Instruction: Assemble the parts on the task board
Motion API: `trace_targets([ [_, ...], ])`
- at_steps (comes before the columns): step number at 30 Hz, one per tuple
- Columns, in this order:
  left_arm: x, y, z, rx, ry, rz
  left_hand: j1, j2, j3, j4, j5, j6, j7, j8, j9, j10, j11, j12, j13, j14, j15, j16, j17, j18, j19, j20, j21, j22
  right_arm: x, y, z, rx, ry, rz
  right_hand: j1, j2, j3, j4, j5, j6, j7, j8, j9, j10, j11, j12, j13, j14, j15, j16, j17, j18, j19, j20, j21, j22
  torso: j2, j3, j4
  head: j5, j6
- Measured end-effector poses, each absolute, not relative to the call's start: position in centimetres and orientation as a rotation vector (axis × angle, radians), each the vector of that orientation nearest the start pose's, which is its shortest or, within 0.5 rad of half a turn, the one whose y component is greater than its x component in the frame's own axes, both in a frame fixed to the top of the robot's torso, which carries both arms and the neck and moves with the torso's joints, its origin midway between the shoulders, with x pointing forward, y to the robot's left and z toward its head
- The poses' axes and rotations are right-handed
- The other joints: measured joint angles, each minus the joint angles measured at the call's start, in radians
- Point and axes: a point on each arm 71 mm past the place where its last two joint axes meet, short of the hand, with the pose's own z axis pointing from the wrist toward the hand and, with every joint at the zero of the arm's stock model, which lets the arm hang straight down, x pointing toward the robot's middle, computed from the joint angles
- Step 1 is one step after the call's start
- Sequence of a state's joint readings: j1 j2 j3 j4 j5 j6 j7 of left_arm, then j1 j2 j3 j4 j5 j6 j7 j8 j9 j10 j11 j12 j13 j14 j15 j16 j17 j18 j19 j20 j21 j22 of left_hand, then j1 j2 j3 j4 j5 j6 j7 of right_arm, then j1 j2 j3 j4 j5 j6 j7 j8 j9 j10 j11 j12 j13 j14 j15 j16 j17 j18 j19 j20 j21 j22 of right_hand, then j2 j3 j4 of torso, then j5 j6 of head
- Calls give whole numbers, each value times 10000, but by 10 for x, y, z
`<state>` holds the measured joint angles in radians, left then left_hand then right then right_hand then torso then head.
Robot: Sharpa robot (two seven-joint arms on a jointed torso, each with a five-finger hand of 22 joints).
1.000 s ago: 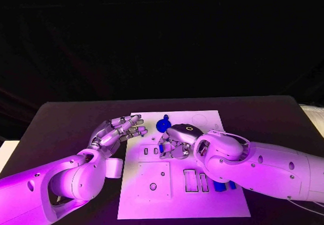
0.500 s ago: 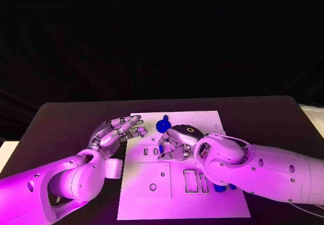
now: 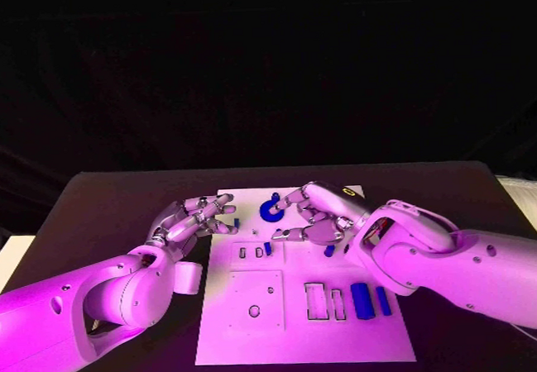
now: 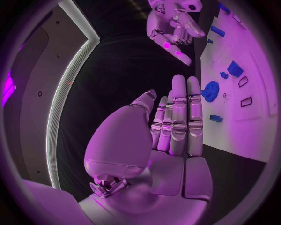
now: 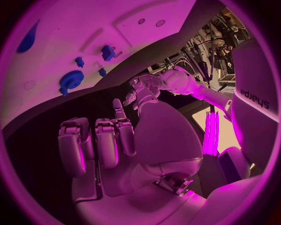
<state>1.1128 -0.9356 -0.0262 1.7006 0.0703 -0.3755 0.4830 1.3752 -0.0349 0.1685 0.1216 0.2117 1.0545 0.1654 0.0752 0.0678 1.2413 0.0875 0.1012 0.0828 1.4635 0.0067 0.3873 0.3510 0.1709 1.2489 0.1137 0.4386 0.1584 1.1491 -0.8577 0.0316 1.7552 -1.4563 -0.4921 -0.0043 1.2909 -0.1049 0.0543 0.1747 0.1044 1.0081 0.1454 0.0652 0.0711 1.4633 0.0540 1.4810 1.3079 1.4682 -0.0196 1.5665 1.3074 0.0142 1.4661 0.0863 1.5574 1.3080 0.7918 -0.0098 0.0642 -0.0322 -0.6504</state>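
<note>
Both metallic hands, left (image 3: pixel 196 220) & right (image 3: pixel 319 214), spread empty over flat white board (image 3: pixel 301 329); toothed blue gear (image 3: pixel 269 209).

White arms (image 3: pixel 463 264) — silver robot hand (image 3: pixel 321 214)

blue gear (image 3: pixel 271 209) partly hidden behind right hand (image 3: pixel 320 213)

We count one task board (image 3: pixel 228 337), a white plate on one black table (image 3: pixel 102 210). On the board we make out at least seven blue parts: one gear (image 3: pixel 271 208) near the far edge, two upright bars (image 3: pixel 362 300) side by side near the right edge, and four small pieces (image 3: pixel 268 248) in the middle area. Some may be hidden under the arms. Two hands are present: one left hand (image 3: pixel 196 218), one right hand (image 3: pixel 318 212).
</note>
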Motion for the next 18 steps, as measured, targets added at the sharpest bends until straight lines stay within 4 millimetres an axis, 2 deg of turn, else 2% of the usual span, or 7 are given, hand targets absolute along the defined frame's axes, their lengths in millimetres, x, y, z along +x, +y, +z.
trace_targets([
  [2,445,208,-198,-12126,14007,-15734,-64,-64,83,83,0,86,-125,0,10,433,-124,74,132,25,-153,2103,1939,-1,336,-156,473,267,431,-153,-131,-1666,14187,9939,82,-17,-60,-9,27,0,0,0,0,0,0,-141,0,0,0,-76,0,0,0,0,-44,0,-53,13,-23,21,2],
  [5,447,208,-202,-11874,14681,-15291,-404,-229,-21,212,0,217,-332,54,76,1324,-447,695,692,20,-340,7139,6967,-2,902,-367,1509,993,433,-170,-118,-1143,14402,10149,159,60,-76,-25,103,0,0,0,0,0,0,-182,0,0,0,-110,-1,0,0,0,-93,-1,-128,33,-63,61,1],
  [6,448,207,-203,-11730,15077,-15011,-716,-215,-162,387,-23,320,-435,176,134,1659,-512,1101,997,21,-414,8634,8430,-36,1265,-436,2580,2220,435,-179,-113,-828,14514,10198,165,66,-102,-44,162,0,0,0,0,0,0,-182,0,0,0,-118,-1,0,0,0,-94,-1,-168,44,-84,87,-18],
  [7,449,207,-205,-11612,15388,-14780,-911,-177,-283,510,-23,415,-531,333,218,1736,-569,1658,1479,30,-533,9773,9103,-234,1605,-531,3776,3523,436,-187,-109,-575,14586,10209,244,145,-127,-22,235,0,0,0,0,0,0,-182,0,0,0,-118,-1,0,0,0,-93,-1,-201,51,-103,106,-27],
  [9,454,208,-205,-11222,16278,-14135,-1251,-166,-552,765,-23,516,-732,676,416,1832,-608,3237,2892,33,-573,10868,9484,-387,1770,-645,5245,5180,441,-204,-103,114,14748,10210,268,169,-144,-39,349,0,0,0,0,0,0,-182,0,0,0,-117,0,0,0,0,-93,-1,-280,69,-140,164,-45],
  [12,465,209,-200,-10393,17594,-13142,-1291,-119,-838,884,-23,356,-611,1245,775,1193,-749,6036,5565,9,-572,11399,9571,-389,1597,-724,6342,6379,448,-225,-99,1082,14906,10154,372,273,-156,-51,455,69,-59,43,36,0,0,-182,0,0,0,-117,-1,0,0,0,-93,-1,-385,97,-196,243,-70],
  [18,473,203,-195,-7973,20583,-10452,-1699,43,-1630,1642,-23,63,-889,2822,1794,827,-883,9525,8933,27,-616,11804,9571,-656,1586,-713,8132,8624,458,-260,-98,2803,15080,10019,424,325,-292,-77,641,480,-187,265,128,2,-2,-143,0,0,0,-117,1,-1,0,0,-93,-2,-549,169,-275,383,-156],
])
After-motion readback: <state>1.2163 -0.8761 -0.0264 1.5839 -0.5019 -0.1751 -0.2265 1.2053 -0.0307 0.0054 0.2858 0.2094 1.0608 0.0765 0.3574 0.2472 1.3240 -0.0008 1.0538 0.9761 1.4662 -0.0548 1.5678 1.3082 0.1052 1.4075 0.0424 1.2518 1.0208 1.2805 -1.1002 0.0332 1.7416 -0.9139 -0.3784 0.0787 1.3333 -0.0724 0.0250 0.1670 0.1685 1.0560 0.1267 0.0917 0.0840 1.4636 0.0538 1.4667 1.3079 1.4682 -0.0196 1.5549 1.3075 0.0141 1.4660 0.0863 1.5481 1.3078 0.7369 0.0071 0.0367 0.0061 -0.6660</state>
